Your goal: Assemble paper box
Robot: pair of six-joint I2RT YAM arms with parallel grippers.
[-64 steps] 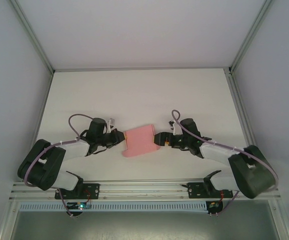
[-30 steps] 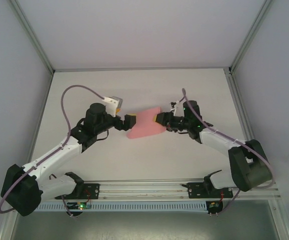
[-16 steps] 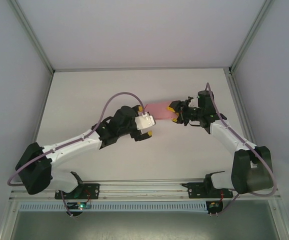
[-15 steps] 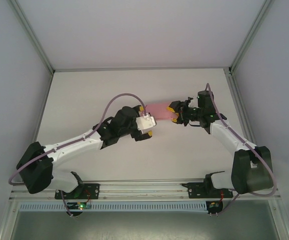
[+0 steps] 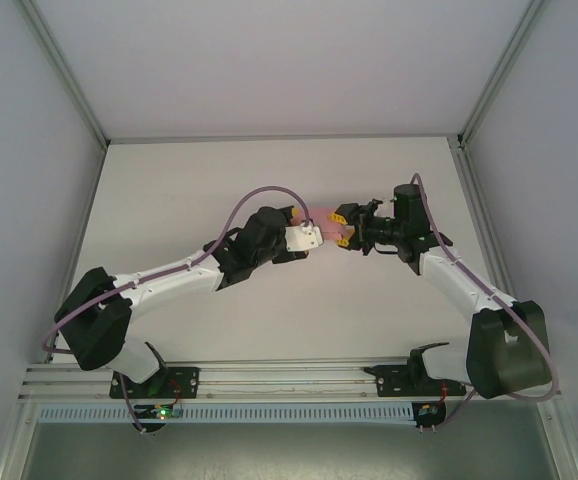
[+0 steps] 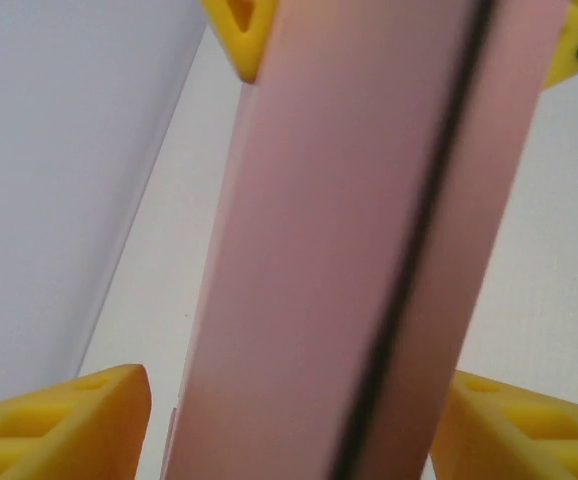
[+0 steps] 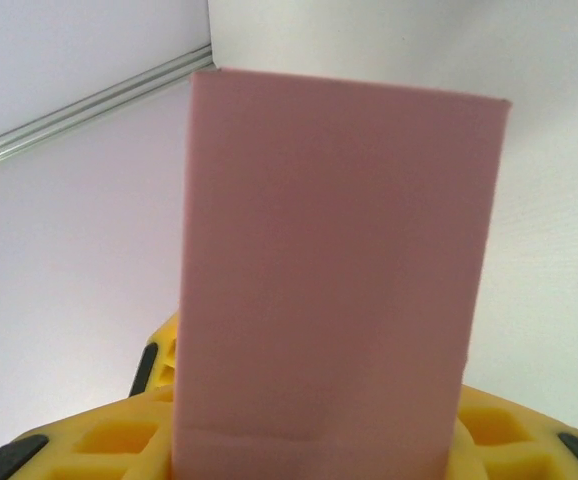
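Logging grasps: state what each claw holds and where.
Right claw clamps the paper box by one short end. Left claw straddles the opposite end; grip there unclear.

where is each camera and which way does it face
Top external: above and behind, looking down on the table; both arms show, left gripper and right gripper at the paper box.
Left wrist: looks along the box's edge, own yellow fingers flanking it.
Right wrist: faces the box's flat panel, own fingers below.
All three share the box.
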